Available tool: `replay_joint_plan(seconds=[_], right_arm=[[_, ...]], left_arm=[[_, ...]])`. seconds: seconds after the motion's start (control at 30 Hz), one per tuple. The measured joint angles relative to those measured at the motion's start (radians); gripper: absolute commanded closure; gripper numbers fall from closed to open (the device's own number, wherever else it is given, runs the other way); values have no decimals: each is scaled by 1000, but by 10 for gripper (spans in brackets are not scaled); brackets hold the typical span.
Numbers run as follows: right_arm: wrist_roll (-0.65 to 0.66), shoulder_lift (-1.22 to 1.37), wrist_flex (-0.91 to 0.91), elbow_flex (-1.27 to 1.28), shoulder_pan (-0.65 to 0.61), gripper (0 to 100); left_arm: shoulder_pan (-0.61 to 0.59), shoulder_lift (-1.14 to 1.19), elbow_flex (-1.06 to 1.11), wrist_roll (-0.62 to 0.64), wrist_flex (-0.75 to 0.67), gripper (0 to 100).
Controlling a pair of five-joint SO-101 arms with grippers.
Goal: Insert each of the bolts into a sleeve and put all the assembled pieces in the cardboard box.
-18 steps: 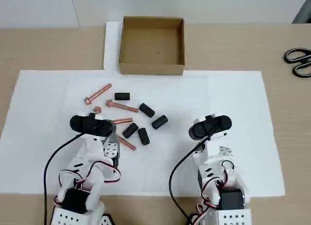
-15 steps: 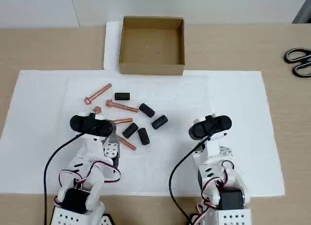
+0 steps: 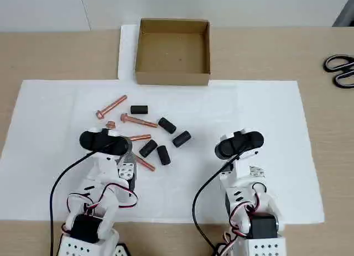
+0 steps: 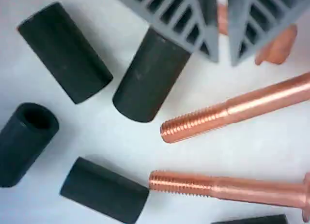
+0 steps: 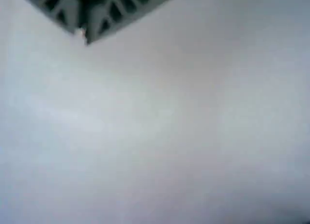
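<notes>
Our left pincer hangs nearly closed, only a slit between its ribbed grey halves, holding nothing; a copper bolt lies crosswise under it. To lift that bolt, we judge we should open wider, turn to straddle the smooth shank, and avoid nudging the matte black sleeve just beside. The round bolts, threaded at the tip, will likely roll on the white paper. Our right pincer is closed and empty; the cardboard box stands well apart.
</notes>
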Motion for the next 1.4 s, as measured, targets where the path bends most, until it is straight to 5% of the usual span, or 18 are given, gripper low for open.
replay_joint_plan(seconds=[1.1,1.4], right_arm=[[0,0,-38,0,0,986],[0,11,-115,-144,43,791]], left_arm=[[0,0,0,0,0,994],[0,0,0,0,0,994]])
